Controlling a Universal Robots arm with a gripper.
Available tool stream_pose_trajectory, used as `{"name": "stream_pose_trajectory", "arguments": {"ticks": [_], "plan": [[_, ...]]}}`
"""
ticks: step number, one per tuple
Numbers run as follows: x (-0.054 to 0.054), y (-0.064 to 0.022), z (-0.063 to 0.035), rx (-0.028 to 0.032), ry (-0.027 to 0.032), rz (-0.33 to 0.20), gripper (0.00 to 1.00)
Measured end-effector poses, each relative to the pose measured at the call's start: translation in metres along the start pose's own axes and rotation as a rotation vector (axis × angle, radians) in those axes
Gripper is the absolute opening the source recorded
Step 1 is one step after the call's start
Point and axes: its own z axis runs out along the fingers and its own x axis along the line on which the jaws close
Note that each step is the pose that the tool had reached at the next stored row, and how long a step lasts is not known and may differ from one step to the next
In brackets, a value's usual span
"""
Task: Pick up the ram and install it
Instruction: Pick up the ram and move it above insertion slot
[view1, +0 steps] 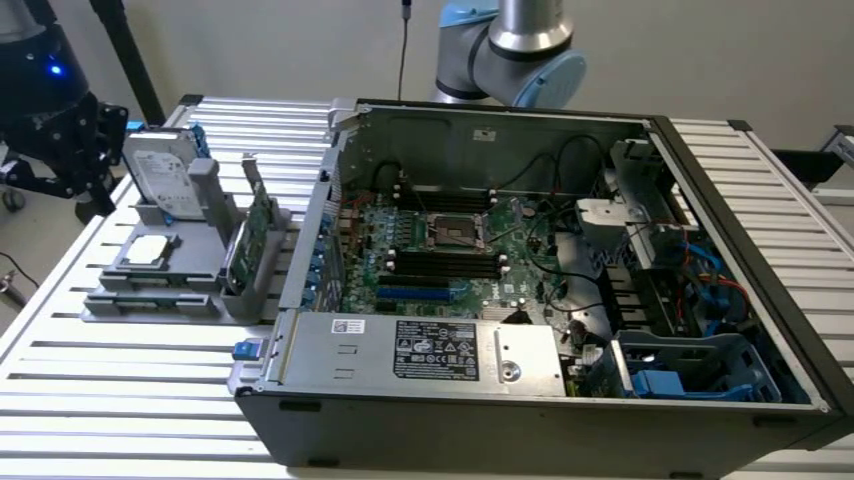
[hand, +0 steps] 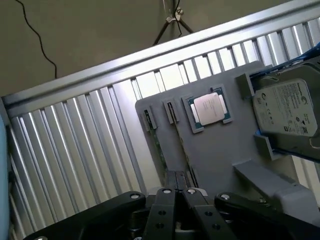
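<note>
Progress: nothing of the job looks done. The computer case (view1: 534, 430) lies open on the bench (view1: 134, 400) with its circuit board (view1: 507, 290) facing up. The long black memory slots (view1: 447, 265) in the middle of that board look empty.

Parts store: a grey holder (view1: 160, 305) sits on the bench just beside the case, toward the bench edge on the exterior view's left. It carries a hard drive (hand: 287, 110) at one end and a processor chip (hand: 210, 107) lying flat in its pocket. Thin green boards stand on edge in narrow slots at the end opposite the hard drive.

Ram (hand: 158, 147): probably the thin green stick seen edge-on in one of those slots. The edge-on view makes it hard to be sure, since a second board (hand: 183, 150) stands parallel just beside it. Either way the ram is seated in the holder and has not been lifted.

Gripper (hand: 176, 177): jaws together, nothing between them. In the wrist view the fingertips sit at the near ends of the two standing boards, roughly between their lines, with the ram running away from the tips across the holder. I cannot tell how far above the boards the tips are, or whether they touch.

Left to do: the grasp, the lift out of the holder, the carry to the case and the seating in a memory slot
</note>
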Motion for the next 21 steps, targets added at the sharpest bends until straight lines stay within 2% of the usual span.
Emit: {"name": "stream_pose_trajectory", "arguments": {"ticks": [11,16,20,21], "plan": [[0.0,-0.0004,0.0107,0.0081,0.0076,-0.199,0.11],[-0.001,-0.0008,0.0187,0.0117,0.0111,-0.289,0.11],[-0.001,-0.0012,0.0259,0.0135,0.0127,-0.333,0.12],[-0.001,-0.0013,0.0277,0.0135,0.013,-0.336,0.17]]}}
